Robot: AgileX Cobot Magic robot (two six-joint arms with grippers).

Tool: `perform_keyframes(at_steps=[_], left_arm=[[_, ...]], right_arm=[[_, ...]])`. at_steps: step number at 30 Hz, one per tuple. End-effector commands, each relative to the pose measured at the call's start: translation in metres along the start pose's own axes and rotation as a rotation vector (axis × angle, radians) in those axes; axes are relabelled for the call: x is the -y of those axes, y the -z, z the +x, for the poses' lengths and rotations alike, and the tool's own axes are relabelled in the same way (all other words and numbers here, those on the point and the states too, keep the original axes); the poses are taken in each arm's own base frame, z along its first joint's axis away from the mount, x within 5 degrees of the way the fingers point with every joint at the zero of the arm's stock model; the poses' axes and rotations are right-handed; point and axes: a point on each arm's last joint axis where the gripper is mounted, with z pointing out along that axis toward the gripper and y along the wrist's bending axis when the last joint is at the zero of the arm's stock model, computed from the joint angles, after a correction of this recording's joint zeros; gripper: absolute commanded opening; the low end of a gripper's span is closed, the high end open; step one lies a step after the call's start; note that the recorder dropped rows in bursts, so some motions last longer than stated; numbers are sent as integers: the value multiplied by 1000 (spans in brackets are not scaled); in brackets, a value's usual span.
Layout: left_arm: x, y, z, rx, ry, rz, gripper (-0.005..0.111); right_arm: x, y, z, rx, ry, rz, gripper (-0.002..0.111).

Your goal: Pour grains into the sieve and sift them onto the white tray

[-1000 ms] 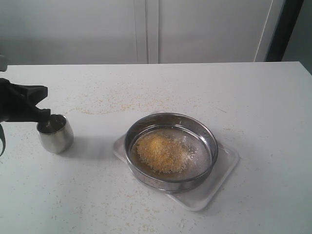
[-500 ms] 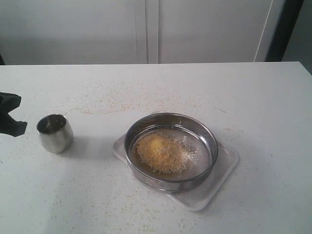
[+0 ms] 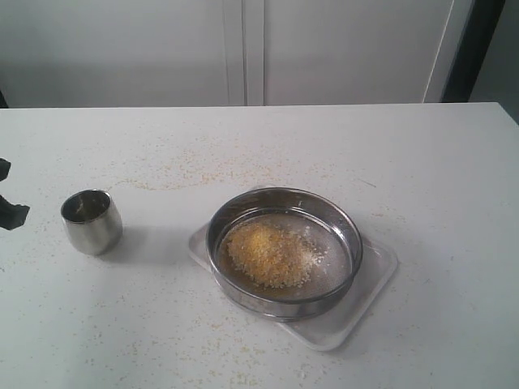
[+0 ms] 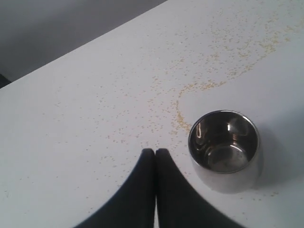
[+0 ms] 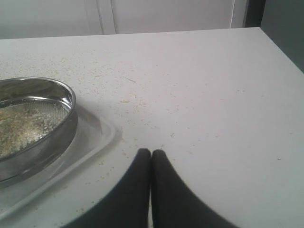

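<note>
Noted grains [image 3: 268,255] heaped in sieve [image 3: 280,308] atop white tray [image 3: 373,271]; steel cup [image 3: 92,220] empty. Judged pouring done, sifting left. Found left gripper [image 4: 155,152] and right gripper [image 5: 151,152] pressed together, gripping nothing.

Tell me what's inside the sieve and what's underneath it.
A mound of grains lies in the sieve, on its mesh. The white tray sits beneath; anything sifted through is hidden.

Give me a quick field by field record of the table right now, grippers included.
sieve: resting on the white tray
grains: heaped in the sieve
steel cup: upright, empty, apart from the tray
table: stray grains scattered
left gripper: shut, empty, beside the cup
right gripper: shut, empty, near the tray
</note>
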Motion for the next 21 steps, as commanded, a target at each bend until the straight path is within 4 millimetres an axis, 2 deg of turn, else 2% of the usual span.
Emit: perform_keyframes(at_steps=[1, 8, 15, 21], left_arm=[[4, 3, -2, 28, -9, 44, 0], [4, 3, -3, 31, 3, 51, 0], [5, 3, -3, 29, 179, 60, 0], [14, 4, -6, 48, 203, 158, 0]], right_arm=[[0, 0, -1, 17, 0, 4, 0], [0, 0, -1, 17, 0, 4, 0], [0, 0, -1, 17, 0, 4, 0], [0, 0, -1, 17, 0, 4, 0]])
